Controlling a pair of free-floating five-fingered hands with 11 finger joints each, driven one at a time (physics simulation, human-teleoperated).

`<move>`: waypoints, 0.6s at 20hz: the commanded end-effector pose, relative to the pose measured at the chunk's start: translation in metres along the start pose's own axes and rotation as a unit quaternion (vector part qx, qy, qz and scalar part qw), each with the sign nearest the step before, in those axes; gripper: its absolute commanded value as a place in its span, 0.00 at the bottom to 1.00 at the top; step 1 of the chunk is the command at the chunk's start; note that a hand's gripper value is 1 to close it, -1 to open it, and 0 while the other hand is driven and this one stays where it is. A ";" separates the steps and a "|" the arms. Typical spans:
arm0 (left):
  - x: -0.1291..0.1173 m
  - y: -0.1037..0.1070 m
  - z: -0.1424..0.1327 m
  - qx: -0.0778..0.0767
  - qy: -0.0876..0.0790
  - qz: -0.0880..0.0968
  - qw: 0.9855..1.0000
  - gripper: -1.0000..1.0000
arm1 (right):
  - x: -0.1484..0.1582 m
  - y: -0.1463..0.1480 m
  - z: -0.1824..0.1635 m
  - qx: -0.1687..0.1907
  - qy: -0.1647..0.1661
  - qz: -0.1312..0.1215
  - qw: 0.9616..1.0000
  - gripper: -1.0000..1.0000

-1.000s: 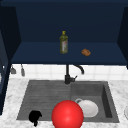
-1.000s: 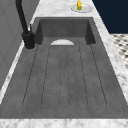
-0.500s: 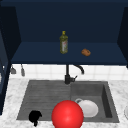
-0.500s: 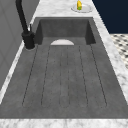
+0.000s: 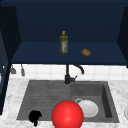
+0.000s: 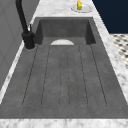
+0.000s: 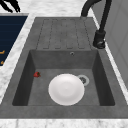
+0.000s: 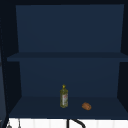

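Note:
My left hand hovers at the front left corner of the sink's drainboard, holding nothing. In the right side view the same hand shows at the top left with its fingers spread and fairly straight. A large red ball shows at the sink's front edge, just right of that hand. Behind the ball a white plate lies flat in the basin; it also appears as the plate beside the drain. A small red thing lies on the basin floor near its front wall.
A black faucet stands behind the sink. On the open shelf above are an oil bottle and a small brown lump. A plate with a yellow item sits on the marble counter right of the basin.

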 end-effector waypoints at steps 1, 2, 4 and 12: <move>0.000 0.000 0.000 0.000 0.000 0.000 1.000 0.50 | -0.005 -0.031 0.009 0.003 0.005 -0.002 1.000 0.00; 0.000 0.000 0.000 0.000 0.000 0.000 1.000 0.50 | -0.005 -0.039 0.013 0.002 0.000 -0.001 1.000 0.00; 0.000 0.000 0.000 0.000 0.000 0.000 1.000 0.50 | -0.004 -0.054 0.021 0.002 -0.004 0.000 1.000 0.00; 0.000 0.000 0.000 0.000 0.000 0.000 1.000 0.50 | -0.025 -0.115 0.050 0.011 0.002 0.012 1.000 0.00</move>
